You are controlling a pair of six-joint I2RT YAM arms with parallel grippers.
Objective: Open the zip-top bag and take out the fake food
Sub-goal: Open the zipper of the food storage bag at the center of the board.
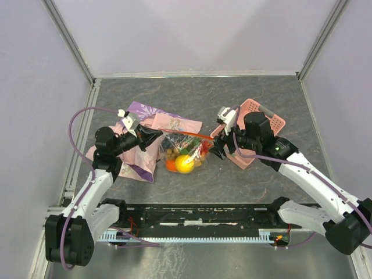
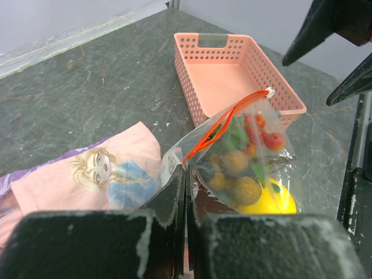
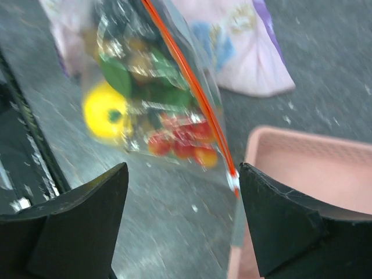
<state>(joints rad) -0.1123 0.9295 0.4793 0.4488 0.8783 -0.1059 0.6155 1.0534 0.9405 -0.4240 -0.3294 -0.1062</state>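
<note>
Closest, my left gripper pinches a corner of the zip-top bag, midway between the table's side edges; right gripper gapes wide at the zip end. Mouth seems unzipped; next I move that gripper left along it.

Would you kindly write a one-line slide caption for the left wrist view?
Left claw shut on a corner of the clear crinkly zip-top bag of small plastic fruits, pink perforated basket beyond.
</note>
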